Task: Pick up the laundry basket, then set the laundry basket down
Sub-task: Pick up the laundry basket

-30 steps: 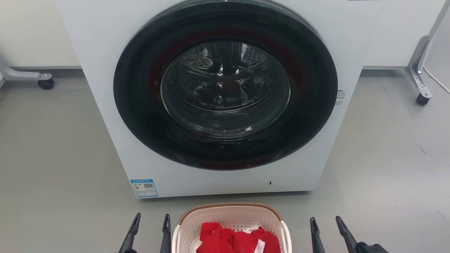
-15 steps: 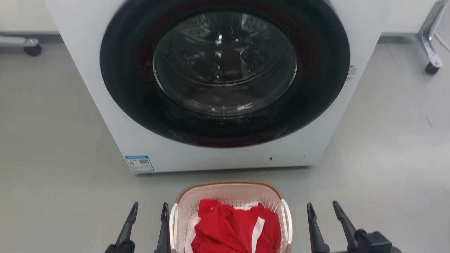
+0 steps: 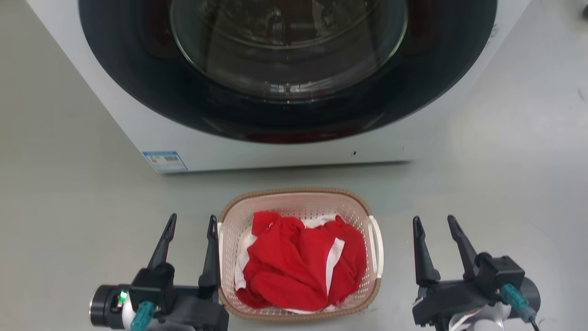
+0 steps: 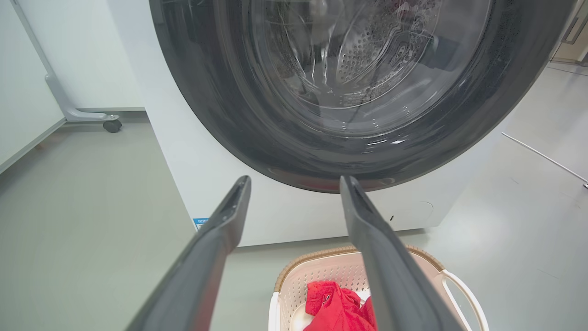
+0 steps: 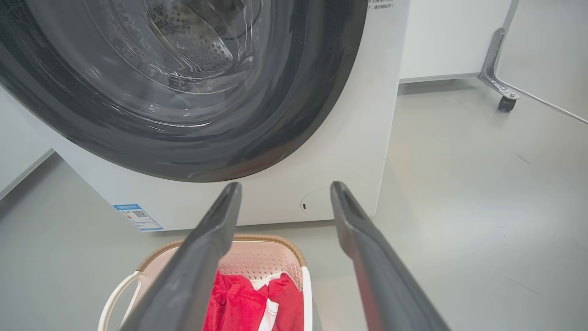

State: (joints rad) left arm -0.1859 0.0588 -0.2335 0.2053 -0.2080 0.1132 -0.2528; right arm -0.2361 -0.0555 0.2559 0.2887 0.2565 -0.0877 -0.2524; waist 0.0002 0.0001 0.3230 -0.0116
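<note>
The laundry basket [image 3: 294, 204] stands on the grey floor in front of the washer, pale pink-beige with a brown rim and white side handles. Red and white clothes [image 3: 298, 264] lie in it. My left gripper [image 3: 192, 217] is open just left of the basket, its inner finger close beside the left handle [image 3: 220, 246]. My right gripper [image 3: 434, 219] is open a short way right of the right handle [image 3: 377, 246], apart from it. The left wrist view has the left gripper [image 4: 295, 179] open beside the basket [image 4: 330, 269]. In the right wrist view the right gripper [image 5: 285, 185] is open beside the basket [image 5: 262, 259].
A white front-loading washer [image 3: 138, 128] with a dark round door [image 3: 289, 69] stands just beyond the basket. Castored metal frame legs [image 4: 87, 115] [image 5: 498, 87] stand at either side near the back wall. Grey floor [image 3: 505, 161] spreads left and right.
The head camera has tipped downward, so the washer slid up the picture and the basket and both grippers show more fully. Both grippers stay open beside the basket.
</note>
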